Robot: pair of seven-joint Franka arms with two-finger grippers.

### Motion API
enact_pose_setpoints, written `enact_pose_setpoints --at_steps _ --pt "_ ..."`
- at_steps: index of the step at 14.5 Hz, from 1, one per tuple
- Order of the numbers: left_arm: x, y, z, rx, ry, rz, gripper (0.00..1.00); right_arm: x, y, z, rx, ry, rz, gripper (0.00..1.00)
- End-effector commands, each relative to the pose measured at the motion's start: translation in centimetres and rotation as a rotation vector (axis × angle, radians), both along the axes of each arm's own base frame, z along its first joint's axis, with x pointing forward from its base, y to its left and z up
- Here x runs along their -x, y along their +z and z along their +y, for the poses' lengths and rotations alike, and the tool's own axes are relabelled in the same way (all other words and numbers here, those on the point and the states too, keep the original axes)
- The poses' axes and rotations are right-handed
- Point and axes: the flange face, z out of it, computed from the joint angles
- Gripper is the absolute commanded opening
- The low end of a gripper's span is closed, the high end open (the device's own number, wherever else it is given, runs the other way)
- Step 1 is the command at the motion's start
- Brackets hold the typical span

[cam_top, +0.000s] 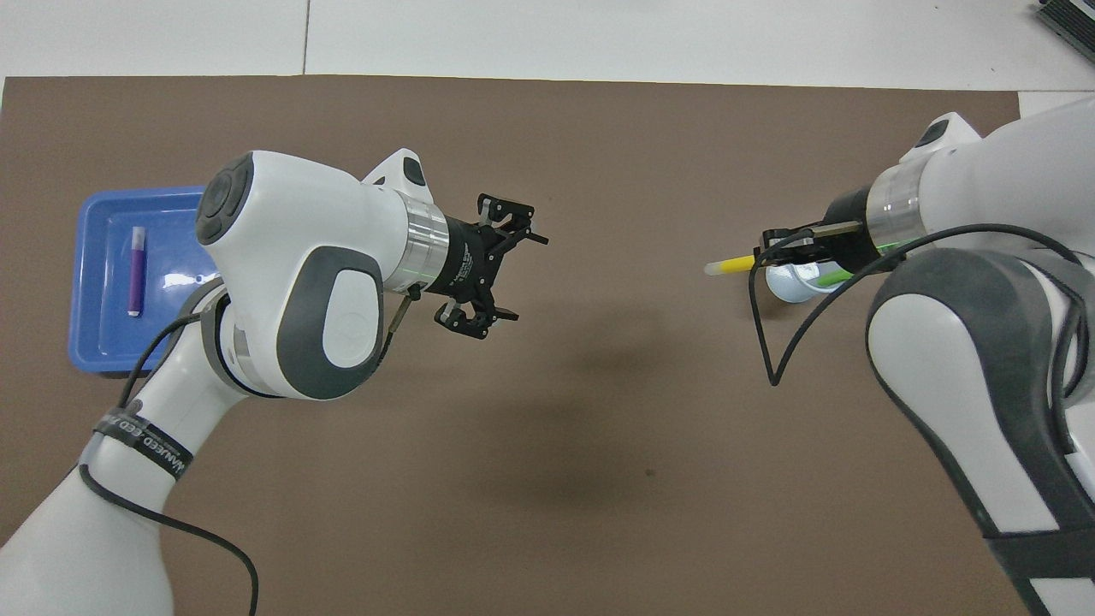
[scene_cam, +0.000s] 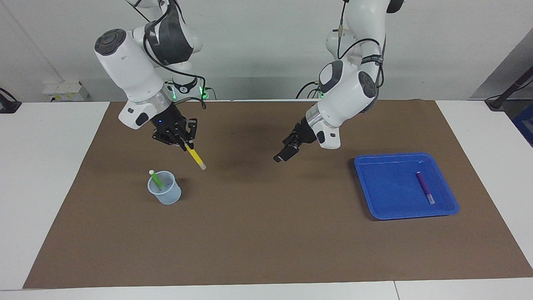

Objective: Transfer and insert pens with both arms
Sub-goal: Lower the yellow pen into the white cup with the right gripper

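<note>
My right gripper (scene_cam: 183, 144) (cam_top: 764, 257) is shut on the upper end of the yellow pen (scene_cam: 195, 156) (cam_top: 731, 265), which slants down with its whitish cap lowest. It hangs in the air just beside the clear cup (scene_cam: 165, 194) (cam_top: 791, 289). The green pen (scene_cam: 156, 179) (cam_top: 826, 277) stands in that cup. My left gripper (scene_cam: 282, 155) (cam_top: 523, 278) is open and holds nothing, over the middle of the mat. The purple pen (scene_cam: 424, 187) (cam_top: 135, 271) lies in the blue tray (scene_cam: 406, 156) (cam_top: 103, 342).
A brown mat (scene_cam: 266, 241) covers most of the white table. The cup stands toward the right arm's end, the tray toward the left arm's end. A black cable (cam_top: 770, 342) loops down from the right wrist.
</note>
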Motion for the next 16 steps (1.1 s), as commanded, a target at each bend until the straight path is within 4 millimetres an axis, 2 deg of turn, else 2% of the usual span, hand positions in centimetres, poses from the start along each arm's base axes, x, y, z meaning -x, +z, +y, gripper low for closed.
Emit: enact_pose_setpoints --at_steps 1,4,6,8,10,12,14,15,16 --pt "-0.5 -0.2 6.3 -0.043 -0.129 -0.039 1.0 -0.1 -0.1 -3.5 0.096 0.048 0.011 0.0" --pt "-2.4 -1.0 14.7 -0.044 -0.223 -0.146 1.0 0.0 -1.7 -6.8 0.168 0.098 0.024 0.0" --pt "-2.7 -1.2 16.6 -0.107 -0.338 -0.205 1.0 0.0 -2.4 -7.8 0.169 0.114 0.032 0.0" --pt "-2.9 -1.6 17.5 -0.268 -0.46 -0.236 1.0 -0.1 -3.3 -7.8 0.171 0.116 0.019 0.0" --pt "-3.3 -1.8 18.8 -0.357 -0.597 -0.294 1.0 -0.4 -4.7 -7.9 0.171 0.113 0.0 0.0" --pt "-4.2 -1.8 23.5 -0.396 -0.69 -0.343 1.0 -0.9 -5.9 -7.7 0.171 0.111 -0.002 0.0" --pt "-4.7 -1.9 27.3 -0.408 -0.792 -0.408 0.99 -1.3 -7.1 -7.7 0.17 0.111 -0.005 0.0" --pt "-5.0 -1.9 29.0 -0.442 -0.851 -0.442 0.99 -1.3 -7.7 -7.7 0.17 0.109 -0.01 0.0" --pt "-5.1 -2.2 29.6 -0.488 -0.918 -0.459 0.98 -1.4 -8.3 -7.7 0.17 0.107 -0.019 0.0"
